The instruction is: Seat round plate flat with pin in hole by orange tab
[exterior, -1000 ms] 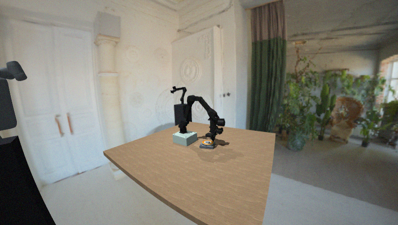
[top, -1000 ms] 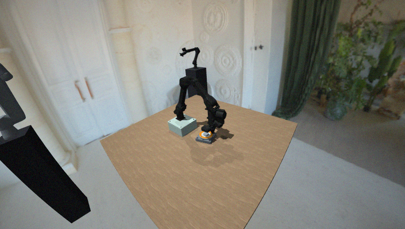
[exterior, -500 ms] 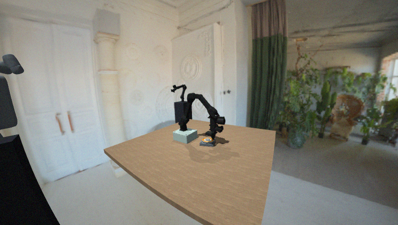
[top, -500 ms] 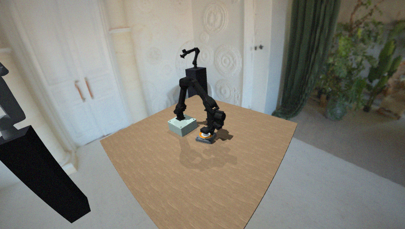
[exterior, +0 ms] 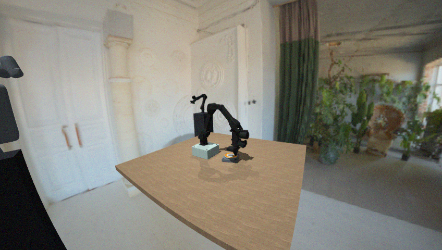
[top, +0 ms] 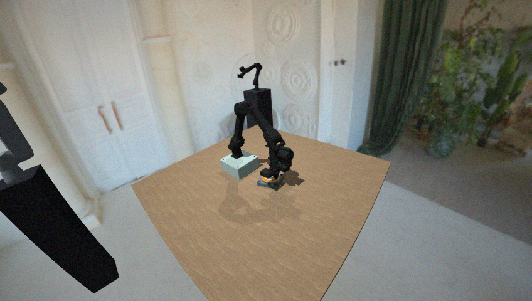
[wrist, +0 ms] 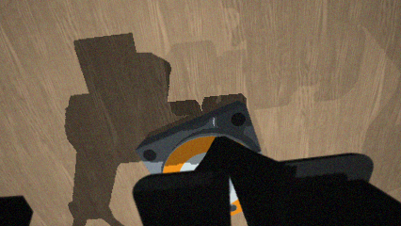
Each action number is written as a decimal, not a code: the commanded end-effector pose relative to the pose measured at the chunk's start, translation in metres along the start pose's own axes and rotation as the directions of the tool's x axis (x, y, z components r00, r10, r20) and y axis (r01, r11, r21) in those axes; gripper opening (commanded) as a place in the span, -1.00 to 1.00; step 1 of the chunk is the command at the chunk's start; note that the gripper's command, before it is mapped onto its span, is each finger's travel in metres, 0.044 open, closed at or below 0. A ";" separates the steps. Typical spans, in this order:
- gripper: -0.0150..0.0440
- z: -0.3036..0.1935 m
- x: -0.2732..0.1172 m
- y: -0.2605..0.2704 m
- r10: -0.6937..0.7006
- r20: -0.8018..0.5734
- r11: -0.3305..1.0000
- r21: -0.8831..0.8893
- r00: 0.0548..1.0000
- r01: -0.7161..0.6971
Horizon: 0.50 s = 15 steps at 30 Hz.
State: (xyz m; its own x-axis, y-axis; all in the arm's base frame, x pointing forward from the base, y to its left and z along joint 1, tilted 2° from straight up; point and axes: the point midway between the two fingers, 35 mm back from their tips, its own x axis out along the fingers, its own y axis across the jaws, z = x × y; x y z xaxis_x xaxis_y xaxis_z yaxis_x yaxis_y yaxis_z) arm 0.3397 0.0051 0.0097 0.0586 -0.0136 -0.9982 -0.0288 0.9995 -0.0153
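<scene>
The round plate (top: 265, 178) (exterior: 227, 155) (wrist: 185, 150), orange with a pale inner ring, sits over the dark grey square base (top: 263, 184) (exterior: 229, 160) (wrist: 198, 128). My gripper (top: 276, 176) (exterior: 235, 154) (wrist: 219, 141) is shut with nothing between its fingers. Its tips are low over the plate; whether they touch it is unclear. In the wrist view the fingers cover much of the plate, and a small dark hole (wrist: 232, 208) shows in an orange part through the gap below the tips. The post, the pin and the tab cannot be made out, nor whether the plate lies flat.
My arm stands on a pale green box (top: 238, 168) (exterior: 205, 152) beside the base on the wooden table (top: 261, 242) (exterior: 217, 198). Another arm on a black pedestal (top: 257, 102) (exterior: 199, 123) stands beyond the table. A further black pedestal (top: 56, 231) (exterior: 24, 201) is at the left.
</scene>
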 end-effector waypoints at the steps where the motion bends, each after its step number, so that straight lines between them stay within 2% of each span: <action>1: -0.49 -0.003 0.000 -0.008 -0.003 -0.004 1.000 -0.004 1.000 0.003; 15: -0.49 -0.016 -0.001 -0.026 -0.004 -0.005 1.000 -0.004 1.000 0.004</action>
State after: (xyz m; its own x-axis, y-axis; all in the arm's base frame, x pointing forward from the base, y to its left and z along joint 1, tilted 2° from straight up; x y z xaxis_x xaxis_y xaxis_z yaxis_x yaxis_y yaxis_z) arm 0.3294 -0.0184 0.0115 0.0605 -0.0161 -0.9980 -0.0271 0.9995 -0.0178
